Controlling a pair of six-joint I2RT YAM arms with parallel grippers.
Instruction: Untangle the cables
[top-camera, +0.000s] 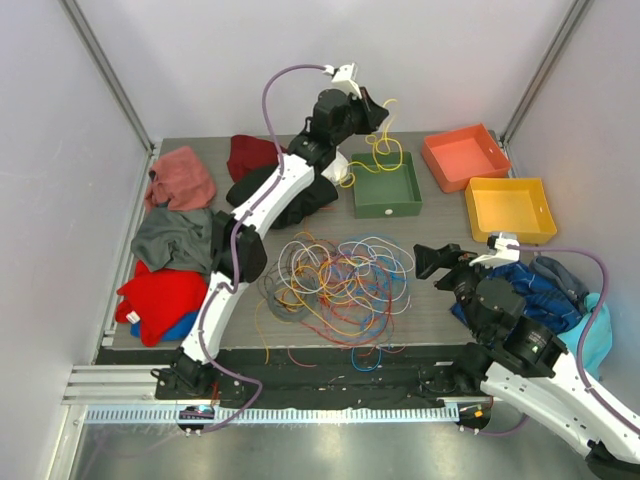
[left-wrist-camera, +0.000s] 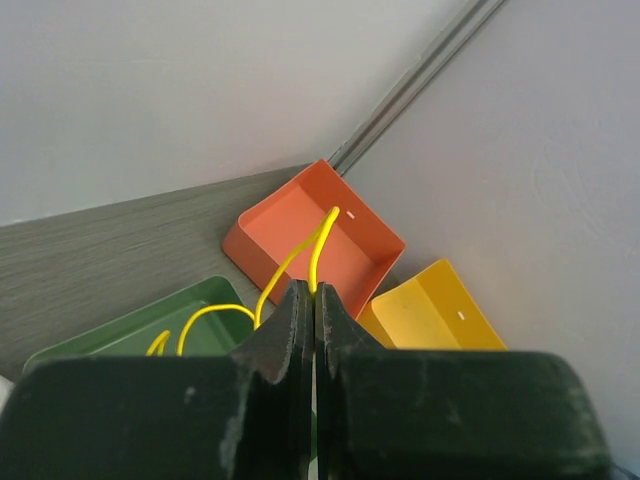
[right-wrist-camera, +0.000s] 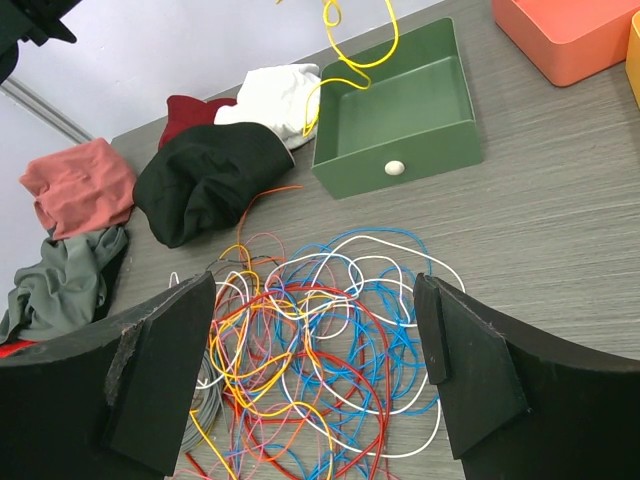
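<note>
A tangled heap of cables (top-camera: 340, 275) in red, blue, white, yellow, orange and grey lies on the table's middle; in the right wrist view the heap (right-wrist-camera: 320, 340) sits just below and ahead of my fingers. My left gripper (top-camera: 375, 108) is raised above the green tray (top-camera: 386, 209) and is shut on a yellow cable (left-wrist-camera: 318, 250). That cable hangs in loops (top-camera: 380, 152) down into the tray. The jaws (left-wrist-camera: 313, 290) are pressed together with the cable coming out at their tip. My right gripper (top-camera: 432, 260) hovers open at the heap's right side, nothing between its fingers (right-wrist-camera: 313, 290).
An orange tray (top-camera: 465, 157) and a yellow tray (top-camera: 510, 208) stand at the back right. Garments lie along the left: pink (top-camera: 182, 178), grey (top-camera: 175, 238), red (top-camera: 160, 295), black (top-camera: 290, 200). Blue cloth (top-camera: 545, 285) lies by the right arm.
</note>
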